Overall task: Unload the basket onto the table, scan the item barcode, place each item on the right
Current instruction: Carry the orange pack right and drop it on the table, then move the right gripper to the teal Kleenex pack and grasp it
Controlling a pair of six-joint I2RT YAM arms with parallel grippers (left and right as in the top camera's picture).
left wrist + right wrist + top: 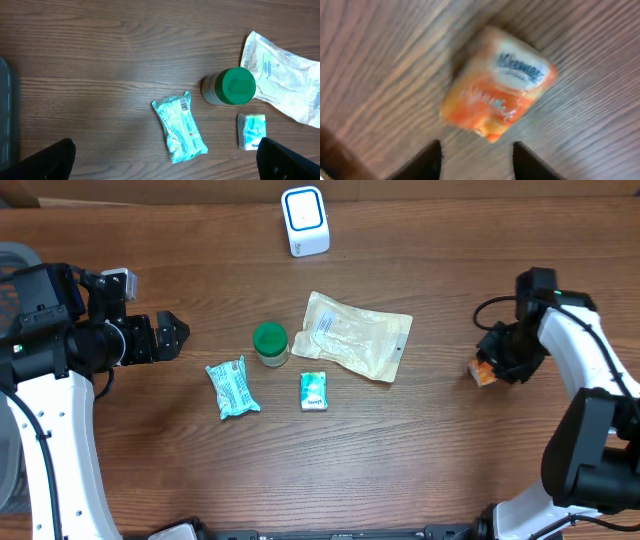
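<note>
Well, the right hand (477,152) stands partly open and grips nothing: its two dark fingers (427,161) frame bare wood, and the orange packet (497,85) lies flat on the counter (450,460) just beyond the tips, apart from both. From above, that packet sits at the counter's right side, directly under the right hand and well apart from everything else. If the step in hand were the pick-up, though I judge it to be the release, the hand should come forward until the packet's narrow sides sit squarely between the fingers. It should then close gently (the wrapper looks soft and would crumple), leaving the printed face free so the code can be turned toward the scanner (305,222) at the far edge. No barcode can be made out on the packet; the wrist view is blurred. Further out, a green-lidded jar (270,343), a clear pouch (358,335), a teal packet (232,387) and a small green box (314,391) cluster mid-counter. The left hand (178,335) waits fully spread and empty.
</note>
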